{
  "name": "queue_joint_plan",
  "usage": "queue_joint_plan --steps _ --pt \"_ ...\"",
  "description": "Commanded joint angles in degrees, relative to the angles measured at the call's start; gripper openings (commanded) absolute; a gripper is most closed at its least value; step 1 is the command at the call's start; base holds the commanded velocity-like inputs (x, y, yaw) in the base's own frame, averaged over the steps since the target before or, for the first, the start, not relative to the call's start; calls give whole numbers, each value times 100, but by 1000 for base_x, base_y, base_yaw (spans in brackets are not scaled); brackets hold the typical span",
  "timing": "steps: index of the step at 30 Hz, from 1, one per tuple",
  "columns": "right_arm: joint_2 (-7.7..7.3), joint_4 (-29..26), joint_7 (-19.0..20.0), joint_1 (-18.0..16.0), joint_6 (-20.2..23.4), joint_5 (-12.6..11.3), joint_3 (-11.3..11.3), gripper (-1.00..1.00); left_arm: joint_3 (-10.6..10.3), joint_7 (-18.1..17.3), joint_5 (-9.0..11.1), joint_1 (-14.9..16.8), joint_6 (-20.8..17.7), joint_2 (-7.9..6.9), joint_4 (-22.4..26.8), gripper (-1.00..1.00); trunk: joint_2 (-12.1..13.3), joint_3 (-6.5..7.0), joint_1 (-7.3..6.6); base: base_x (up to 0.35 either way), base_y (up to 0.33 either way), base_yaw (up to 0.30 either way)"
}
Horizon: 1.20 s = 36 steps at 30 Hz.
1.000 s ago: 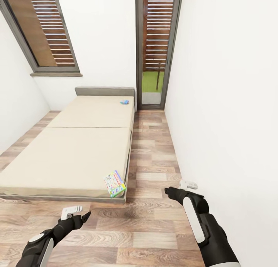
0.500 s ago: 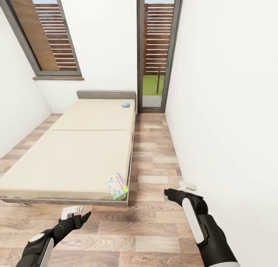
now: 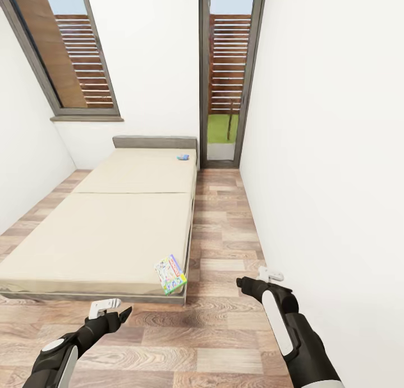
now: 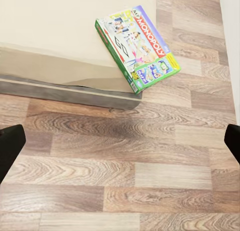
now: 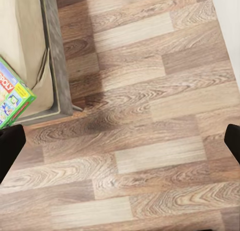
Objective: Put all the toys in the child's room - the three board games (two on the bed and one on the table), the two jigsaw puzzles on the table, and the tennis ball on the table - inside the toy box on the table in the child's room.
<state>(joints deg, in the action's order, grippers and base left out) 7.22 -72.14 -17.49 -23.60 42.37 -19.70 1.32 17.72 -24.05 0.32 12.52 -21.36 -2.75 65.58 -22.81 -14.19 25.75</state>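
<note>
A green-topped board game [image 3: 170,273] lies on the bed [image 3: 112,231], overhanging its near right corner; it also appears in the left wrist view [image 4: 137,47] and the right wrist view [image 5: 12,98]. A small light blue board game [image 3: 183,157] rests near the headboard at the bed's far right. My left gripper [image 3: 112,311] hovers open over the floor just in front of the bed's foot, its fingertips [image 4: 10,141] spread wide. Over the floor to the right of that corner, my right gripper [image 3: 257,278] is open too, nothing between its fingertips [image 5: 232,141].
A strip of wood-plank floor [image 3: 224,220] runs between the bed and the white wall [image 3: 325,180] on the right, up to a tall glazed door [image 3: 227,85]. A grey-framed window [image 3: 67,57] sits on the far wall up and to the left of the headboard.
The whole picture has shifted slightly downward, so the camera has moved. Both arms keep the same pose and the two games lie where they were on the bed.
</note>
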Motion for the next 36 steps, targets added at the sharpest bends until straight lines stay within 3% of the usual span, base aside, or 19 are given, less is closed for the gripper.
queue_joint_plan --steps 1,21,36 --pt "-1 -4 -54 -5 13 -62 3 100 12 -31 3 5 -44 4 8 100 -11 -1 4 0 0 0" --pt "6 77 -43 -5 6 -66 13 100 12 -35 0 5 -43 2 8 100 -11 182 4 0 5 0" --pt "17 354 -32 -10 -140 -59 12 100 12 -36 3 5 -43 2 5 100 -11 201 4 6 123 0"
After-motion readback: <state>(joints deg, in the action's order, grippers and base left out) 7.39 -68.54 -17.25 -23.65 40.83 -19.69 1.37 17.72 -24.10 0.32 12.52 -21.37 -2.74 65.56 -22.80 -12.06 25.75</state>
